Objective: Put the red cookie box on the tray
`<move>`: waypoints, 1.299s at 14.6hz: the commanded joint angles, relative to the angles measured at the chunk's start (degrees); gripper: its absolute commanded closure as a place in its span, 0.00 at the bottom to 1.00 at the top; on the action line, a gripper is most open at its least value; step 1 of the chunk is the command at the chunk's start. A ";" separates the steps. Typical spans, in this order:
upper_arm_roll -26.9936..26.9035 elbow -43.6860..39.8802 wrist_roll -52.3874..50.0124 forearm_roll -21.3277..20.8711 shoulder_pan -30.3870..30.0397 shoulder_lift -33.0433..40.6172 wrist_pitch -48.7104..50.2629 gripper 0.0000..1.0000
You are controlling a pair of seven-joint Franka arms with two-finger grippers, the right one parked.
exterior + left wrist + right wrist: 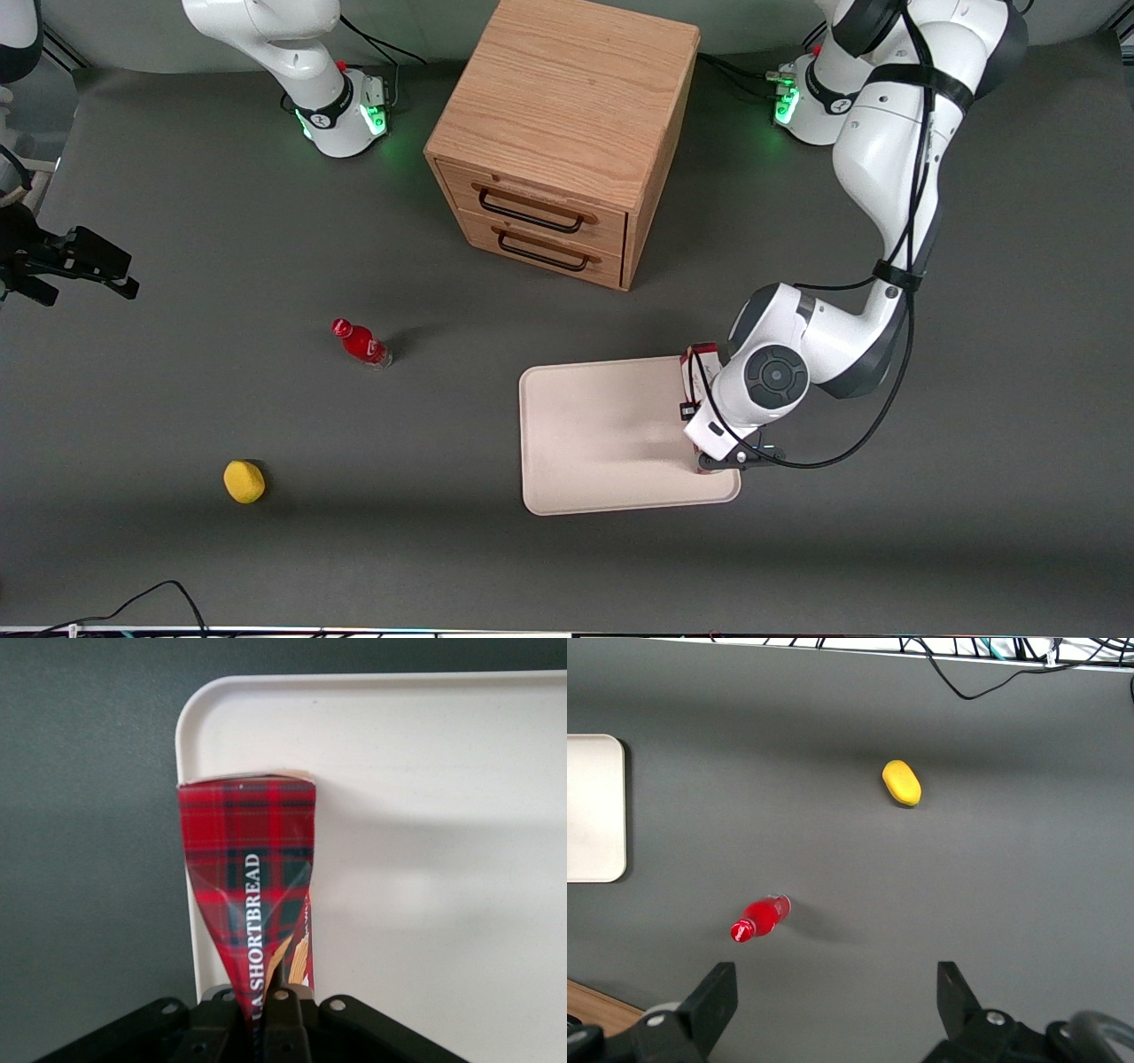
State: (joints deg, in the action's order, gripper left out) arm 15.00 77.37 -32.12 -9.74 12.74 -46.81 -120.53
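In the front view the arm's wrist covered most of the box [697,365] and the gripper [709,443], so its fingers could not be seen. In the left wrist view the tray [443,815] was cut by the frame edge, and the box's near end was hidden between the gripper's black parts.

Glossy cardboard red cookie box [252,868], matt tray [425,815]

One red cookie box [248,859], one tray [602,434], one red bottle [361,342], one yellow lemon [244,481], one two-drawer cabinet [563,133]
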 commanded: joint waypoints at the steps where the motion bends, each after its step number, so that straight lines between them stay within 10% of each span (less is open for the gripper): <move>1: -0.05 -1.51 1.25 -1.33 0.71 -1.27 -0.41 0.78; 3: -0.14 -2.74 3.55 -1.60 0.71 -0.92 0.82 0.00; 12: -1.28 -16.11 4.77 -1.07 -0.34 12.33 30.95 0.00; 19: -18.30 -15.76 30.67 6.45 0.62 23.42 39.93 0.00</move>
State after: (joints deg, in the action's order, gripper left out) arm 2.99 59.72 -9.27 -7.87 12.68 -25.55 -81.62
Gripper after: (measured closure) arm 0.000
